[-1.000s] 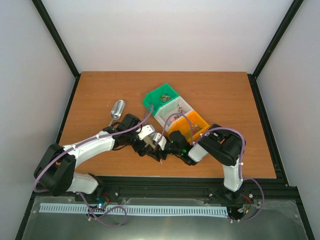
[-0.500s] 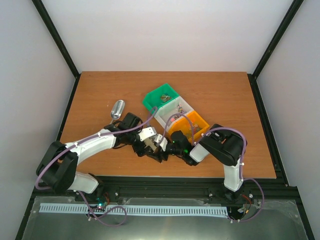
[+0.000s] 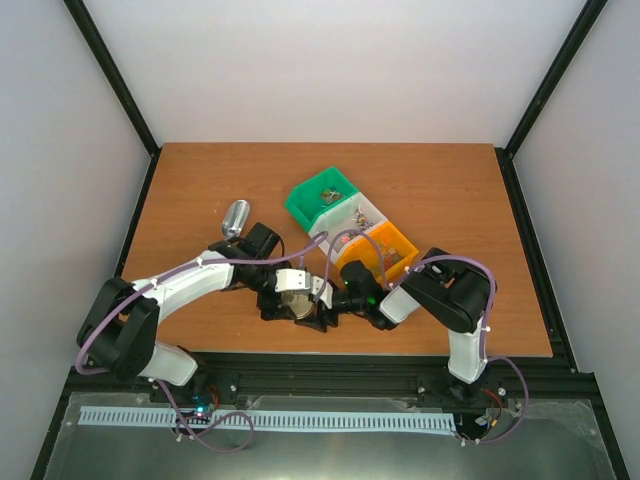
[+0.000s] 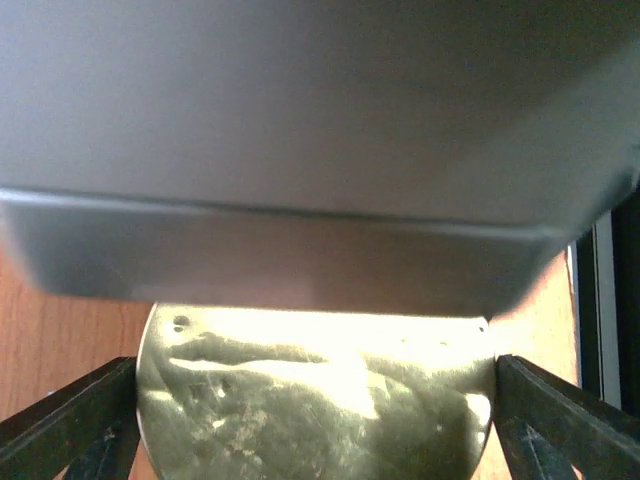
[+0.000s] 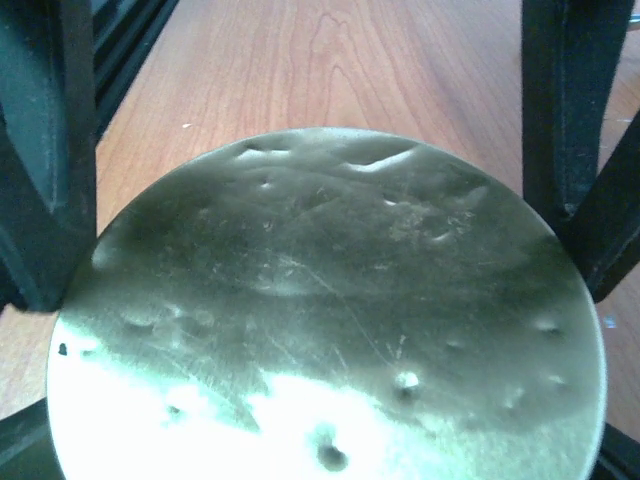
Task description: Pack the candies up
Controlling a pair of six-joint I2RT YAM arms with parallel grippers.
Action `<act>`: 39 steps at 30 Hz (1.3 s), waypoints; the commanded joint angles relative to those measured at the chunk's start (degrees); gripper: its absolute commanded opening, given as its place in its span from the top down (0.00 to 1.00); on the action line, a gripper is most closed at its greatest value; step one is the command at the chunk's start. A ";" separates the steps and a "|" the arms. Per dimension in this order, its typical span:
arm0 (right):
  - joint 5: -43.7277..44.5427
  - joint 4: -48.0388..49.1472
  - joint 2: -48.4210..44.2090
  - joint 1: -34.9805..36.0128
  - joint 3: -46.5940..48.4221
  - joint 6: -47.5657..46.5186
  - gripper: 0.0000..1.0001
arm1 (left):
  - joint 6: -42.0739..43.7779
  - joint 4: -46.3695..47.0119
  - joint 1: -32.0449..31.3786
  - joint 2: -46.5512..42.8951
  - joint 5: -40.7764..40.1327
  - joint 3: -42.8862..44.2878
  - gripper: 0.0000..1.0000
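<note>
The candies (image 3: 346, 237) are tiny wrapped sweets lying in the white bin (image 3: 366, 209), with more in the orange bin (image 3: 396, 240). Near the table's front a small jar with a dented gold lid (image 3: 293, 302) sits between both grippers. My left gripper (image 3: 293, 312) comes from above; in the left wrist view its fingers (image 4: 70, 425) touch both edges of the lid (image 4: 316, 400). My right gripper (image 3: 320, 305) reaches in from the right. In the right wrist view its fingers (image 5: 570, 130) flank the jar under the lid (image 5: 320, 300). The jar's inside is hidden.
A green bin (image 3: 305, 203) adjoins the white one at the back. A metal scoop (image 3: 235, 218) lies left of the bins, beside the left forearm. A blurred grey body (image 4: 320, 150) fills the top of the left wrist view. The table's front edge (image 3: 330, 352) is close by.
My left gripper has swung toward the near edge and settled over the jar, its jaws wide open around the lid. The right arm has barely moved.
</note>
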 commanded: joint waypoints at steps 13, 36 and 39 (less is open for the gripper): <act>12.82 -4.90 3.59 0.01 0.13 8.20 0.57 | -28.97 13.53 -0.05 -7.32 -9.17 -6.38 0.00; 12.46 -4.01 4.35 0.10 0.65 8.89 0.55 | -26.78 13.81 -2.59 0.23 -11.30 -2.47 0.09; 9.78 -2.83 4.01 0.10 -0.18 8.40 0.55 | -21.60 12.19 -2.58 0.44 -7.25 -2.03 0.13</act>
